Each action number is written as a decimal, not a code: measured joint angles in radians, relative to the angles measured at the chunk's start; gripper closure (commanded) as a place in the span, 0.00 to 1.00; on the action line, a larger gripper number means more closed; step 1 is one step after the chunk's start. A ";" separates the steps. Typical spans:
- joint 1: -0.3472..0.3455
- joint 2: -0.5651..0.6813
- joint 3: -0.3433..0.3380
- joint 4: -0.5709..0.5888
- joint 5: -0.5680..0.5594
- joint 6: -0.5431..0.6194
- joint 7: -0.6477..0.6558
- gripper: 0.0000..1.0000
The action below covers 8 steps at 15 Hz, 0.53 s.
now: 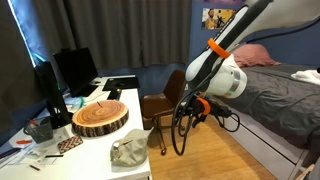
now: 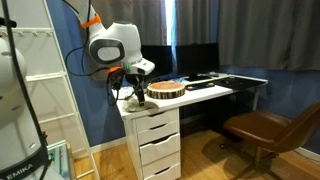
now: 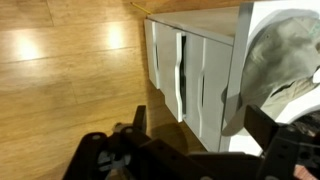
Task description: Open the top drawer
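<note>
The white desk (image 2: 205, 97) has a stack of four white drawers at its end. The top drawer (image 2: 151, 123) is the shallow one just under the desktop, and it looks shut. In the wrist view its front (image 3: 237, 70) is the narrow white band beside the desktop. A round wooden slab (image 1: 100, 118) (image 2: 165, 90) lies on the desk. My gripper (image 2: 133, 95) (image 1: 190, 110) hangs at the desk's end, out in front of the drawer stack. Its fingers (image 3: 200, 125) are spread apart and hold nothing.
A grey cap (image 1: 128, 152) (image 3: 283, 50) lies on the desk corner near the gripper. Monitors (image 1: 72, 68) and small clutter sit further along. A brown chair (image 2: 262, 130) stands in front of the desk. A bed (image 1: 270, 95) is nearby, and a white rack (image 2: 40, 100) stands beside the drawers.
</note>
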 measured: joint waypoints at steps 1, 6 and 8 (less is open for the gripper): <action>0.047 0.020 -0.030 0.001 0.083 -0.011 -0.057 0.00; 0.124 0.034 -0.134 0.012 0.428 -0.110 -0.431 0.00; 0.123 0.034 -0.169 0.013 0.474 -0.130 -0.516 0.00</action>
